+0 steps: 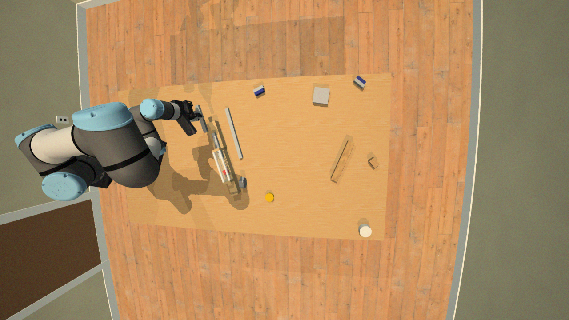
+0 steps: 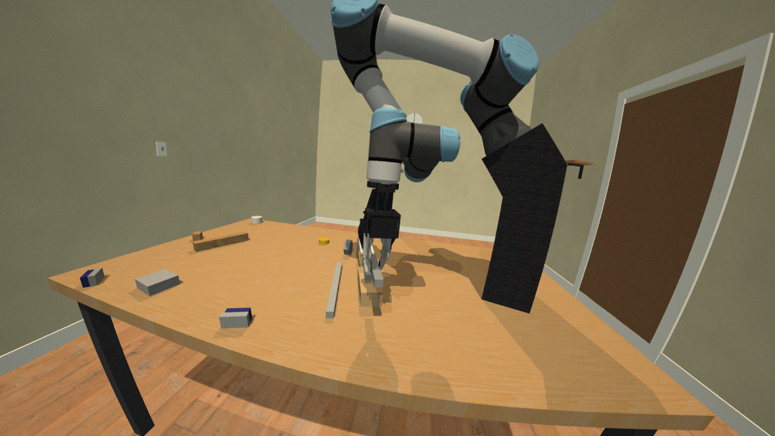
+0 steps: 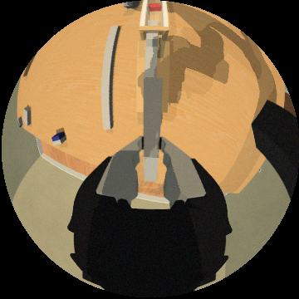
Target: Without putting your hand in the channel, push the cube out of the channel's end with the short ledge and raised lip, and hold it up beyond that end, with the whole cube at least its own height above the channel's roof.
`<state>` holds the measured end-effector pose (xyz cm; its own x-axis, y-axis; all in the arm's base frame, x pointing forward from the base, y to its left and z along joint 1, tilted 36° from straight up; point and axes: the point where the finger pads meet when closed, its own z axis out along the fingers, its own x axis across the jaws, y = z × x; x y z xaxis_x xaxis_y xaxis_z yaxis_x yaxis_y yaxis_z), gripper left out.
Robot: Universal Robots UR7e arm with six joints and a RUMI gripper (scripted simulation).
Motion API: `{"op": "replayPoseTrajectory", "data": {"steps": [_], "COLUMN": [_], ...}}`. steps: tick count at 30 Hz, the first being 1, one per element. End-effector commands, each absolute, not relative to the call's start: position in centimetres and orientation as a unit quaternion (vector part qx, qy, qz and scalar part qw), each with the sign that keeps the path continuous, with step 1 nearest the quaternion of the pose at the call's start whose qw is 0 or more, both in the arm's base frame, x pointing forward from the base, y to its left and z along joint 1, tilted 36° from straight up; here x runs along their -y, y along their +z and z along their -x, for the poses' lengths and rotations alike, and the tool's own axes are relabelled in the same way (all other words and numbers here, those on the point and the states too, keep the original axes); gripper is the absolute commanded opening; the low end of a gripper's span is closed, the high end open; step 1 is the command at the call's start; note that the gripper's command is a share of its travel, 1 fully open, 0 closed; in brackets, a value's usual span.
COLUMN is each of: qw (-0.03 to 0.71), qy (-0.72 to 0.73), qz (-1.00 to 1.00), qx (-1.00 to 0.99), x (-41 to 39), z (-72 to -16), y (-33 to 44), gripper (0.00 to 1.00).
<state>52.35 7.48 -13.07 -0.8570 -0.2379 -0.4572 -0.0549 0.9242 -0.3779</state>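
The channel [image 1: 223, 165] is a narrow wooden trough with a clear roof, lying on the table near my arm. The red cube [image 1: 226, 172] sits inside it, past the middle; in the wrist view the red cube [image 3: 154, 7] shows at the top, inside the channel [image 3: 154, 18]. My gripper [image 1: 200, 118] is shut on a short grey stick [image 3: 151, 120], which points along the channel's line from outside its near end. My gripper [image 2: 373, 259] hangs low over the table. A second short grey stick [image 1: 215, 139] lies at the channel's near mouth.
A long grey stick [image 1: 234, 133] lies beside the channel. A small grey block [image 1: 242, 182] and a yellow disc [image 1: 269, 196] sit past its far end. Further off are a wooden plank [image 1: 342, 158], a grey slab [image 1: 321, 95] and a white cylinder [image 1: 365, 230].
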Motion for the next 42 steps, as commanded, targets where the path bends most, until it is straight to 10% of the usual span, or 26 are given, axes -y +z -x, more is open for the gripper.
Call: {"op": "replayPoseTrajectory", "data": {"steps": [1, 42], "qw": [0.255, 0.255], "qy": [-0.180, -0.180], "qz": [0.074, 0.074], "qx": [-0.947, -0.947], "x": [-7.9, -5.7], "z": [-52.6, -56.0], "y": [-13.1, -18.6], "gripper": [0.00, 0.00]}}
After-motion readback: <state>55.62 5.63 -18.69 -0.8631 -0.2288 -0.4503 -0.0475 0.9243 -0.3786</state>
